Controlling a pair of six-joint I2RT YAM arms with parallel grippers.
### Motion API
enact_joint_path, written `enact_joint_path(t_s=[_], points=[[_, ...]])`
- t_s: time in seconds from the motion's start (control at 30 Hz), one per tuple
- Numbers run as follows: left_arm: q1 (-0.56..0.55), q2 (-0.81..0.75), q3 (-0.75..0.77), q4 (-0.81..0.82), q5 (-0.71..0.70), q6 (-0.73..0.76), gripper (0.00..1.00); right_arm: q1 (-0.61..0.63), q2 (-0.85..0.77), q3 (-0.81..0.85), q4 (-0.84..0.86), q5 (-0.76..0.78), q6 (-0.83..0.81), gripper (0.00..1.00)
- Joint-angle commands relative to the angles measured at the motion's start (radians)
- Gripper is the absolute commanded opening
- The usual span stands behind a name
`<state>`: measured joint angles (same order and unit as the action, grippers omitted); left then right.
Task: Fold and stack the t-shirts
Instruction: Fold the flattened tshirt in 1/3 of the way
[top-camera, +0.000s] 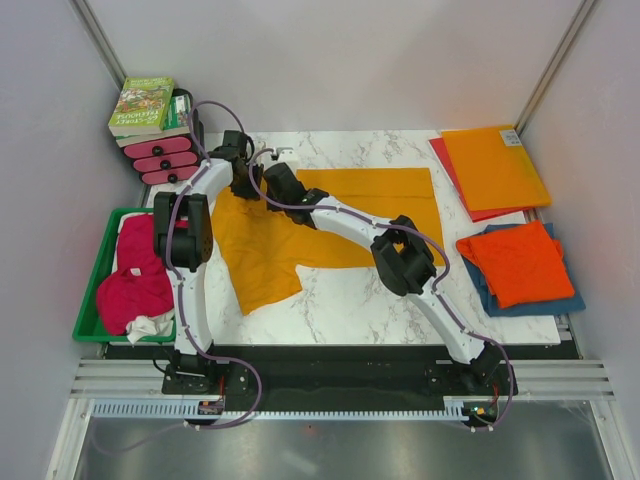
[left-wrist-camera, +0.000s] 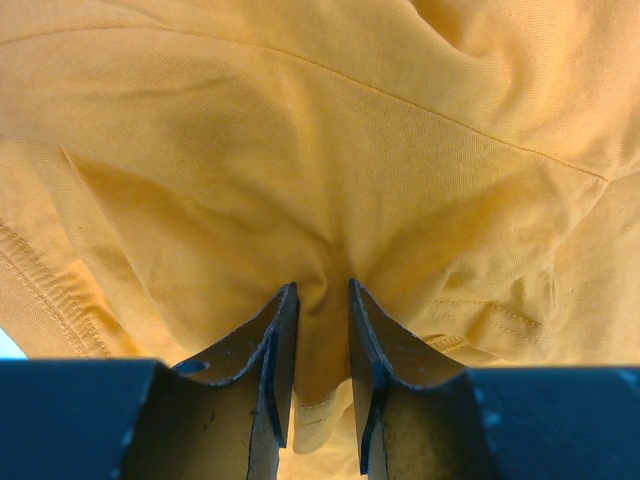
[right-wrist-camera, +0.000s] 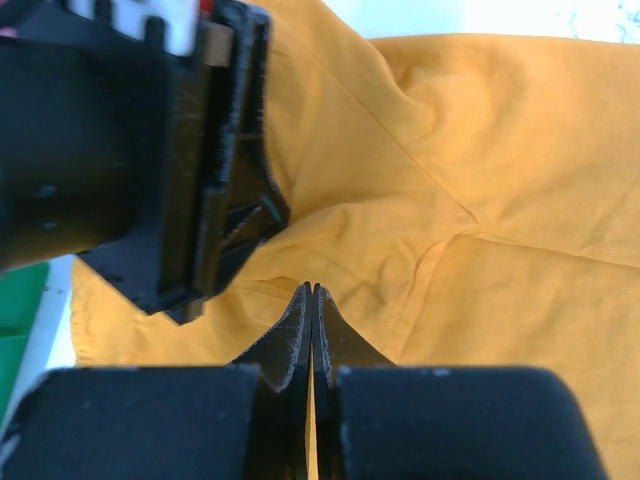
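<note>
Left gripper (left-wrist-camera: 322, 290): jaws clamped on a bunched fold of the golden-orange t-shirt (top-camera: 370, 200), at the shirt's far left edge.
Right gripper (right-wrist-camera: 312, 290): jaws pressed together, tips in the air above the same shirt just right of the left gripper. No cloth is caught.
Shirt lies partly spread on the marble table (top-camera: 350, 300), left side rumpled, one sleeve trailing toward the near edge.

Containers: green tray (top-camera: 90, 290) at the left edge, holding heaped magenta-pink shirts (top-camera: 135, 285) and a scrap of white cloth (top-camera: 150, 325).
Pink stacked bins (top-camera: 160, 160) at far left, book (top-camera: 142, 105) on top; contents not visible.

Right side: folded red-orange shirt (top-camera: 520, 262) on a blue shirt (top-camera: 530, 300). Beyond them, a flat orange sheet (top-camera: 495, 165) with a label, lying on a red sheet (top-camera: 450, 165).

Right arm lies across the golden-orange shirt, hiding part of it from above.
</note>
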<state>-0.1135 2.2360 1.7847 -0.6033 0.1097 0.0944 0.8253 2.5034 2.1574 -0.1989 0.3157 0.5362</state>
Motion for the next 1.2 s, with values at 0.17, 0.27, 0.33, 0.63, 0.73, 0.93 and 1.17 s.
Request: enact_joint_path(t_s=[0.17, 0.27, 0.33, 0.63, 0.73, 0.93, 1.17], points=[[-0.005, 0.017, -0.016, 0.002, 0.007, 0.036, 0.33, -0.012, 0.051, 0.036, -0.014, -0.030, 0.060, 0.00], [-0.005, 0.023, -0.016, -0.003, -0.005, 0.050, 0.33, -0.038, 0.066, 0.013, -0.034, -0.056, 0.100, 0.00], [-0.005, 0.024, -0.019, -0.007, -0.008, 0.056, 0.33, -0.055, 0.066, -0.008, -0.037, -0.082, 0.117, 0.00], [-0.003, 0.033, -0.015, -0.016, -0.031, 0.062, 0.33, -0.103, 0.009, -0.168, -0.066, -0.081, 0.168, 0.00], [0.000, 0.042, 0.002, -0.018, -0.041, 0.064, 0.33, -0.117, -0.011, -0.214, -0.073, -0.089, 0.174, 0.00], [0.005, 0.057, 0.042, -0.035, -0.053, 0.057, 0.33, -0.124, -0.058, -0.324, -0.077, -0.096, 0.176, 0.00], [0.009, 0.030, 0.071, -0.033, -0.059, 0.042, 0.33, -0.124, -0.080, -0.346, -0.074, -0.089, 0.153, 0.00]])
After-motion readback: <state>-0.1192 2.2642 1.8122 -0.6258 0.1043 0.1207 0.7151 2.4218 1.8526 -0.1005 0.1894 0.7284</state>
